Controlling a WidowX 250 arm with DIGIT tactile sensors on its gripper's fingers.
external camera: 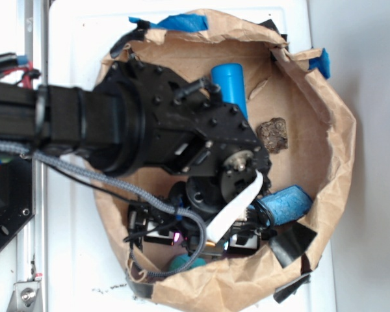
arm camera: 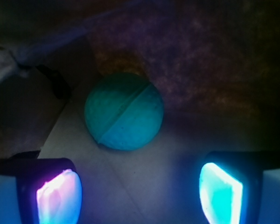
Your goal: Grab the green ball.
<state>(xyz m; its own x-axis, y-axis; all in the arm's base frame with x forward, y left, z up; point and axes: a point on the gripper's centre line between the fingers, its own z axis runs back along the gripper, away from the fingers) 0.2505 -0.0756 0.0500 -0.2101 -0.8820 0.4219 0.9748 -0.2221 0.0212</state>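
Brown paper bowl point(external camera: 312, 149) holds the green ball point(arm camera: 124, 110), just ahead of the claw point(arm camera: 140, 191) (jaws spread, empty).

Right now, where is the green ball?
The green ball sits ahead of the open gripper in the wrist view, near the paper wall outside.

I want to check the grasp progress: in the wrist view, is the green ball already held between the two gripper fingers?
No. The green ball lies ahead of the open gripper, with bare floor between it and both fingers.
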